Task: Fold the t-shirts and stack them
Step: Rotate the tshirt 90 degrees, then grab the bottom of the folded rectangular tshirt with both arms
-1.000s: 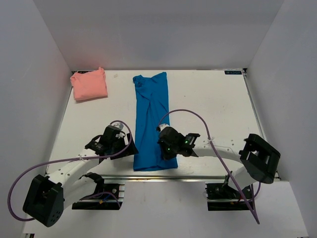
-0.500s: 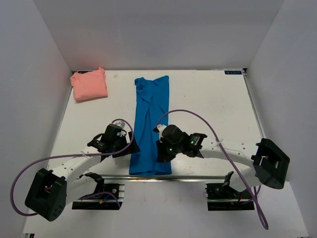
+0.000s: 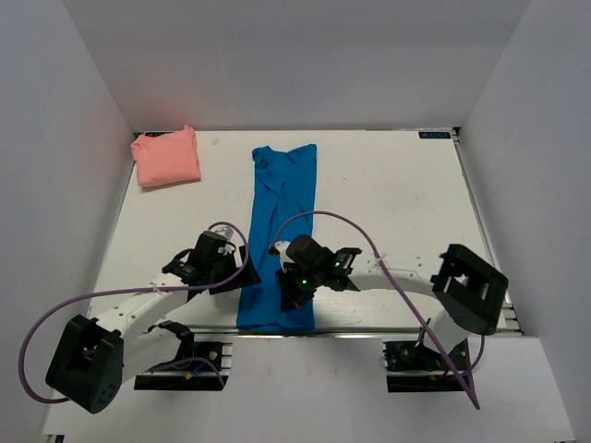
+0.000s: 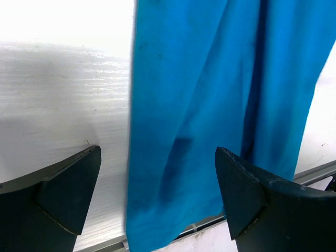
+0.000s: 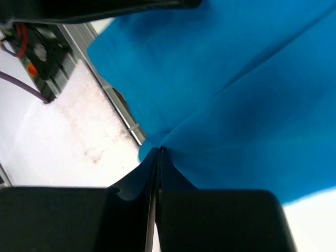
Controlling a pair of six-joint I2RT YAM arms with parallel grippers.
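Top external view: the pink t-shirt is lying as a small square bundle at the far left corner of the tabletop, so its fold is judged complete; the blue t-shirt is lying well apart from it, near the middle, as a long narrow strip running from the far side to the near edge; the left tool is standing just beside the strip's left border, and the right tool is sitting over the strip's near end

Left wrist view: the left tool's fingers are standing spread wide and are holding nothing; the blue cloth is passing between them, with bare tabletop showing to one side of it

Right wrist view: the right tool's fingers are pressing together and are pinching a gathered point of the blue cloth near its hem, with creases running out from the pinch

Progress, as a judgement: the blue t-shirt is appearing folded lengthwise only; the crosswise folds are remaining, and the two shirts are not yet sitting in a stack
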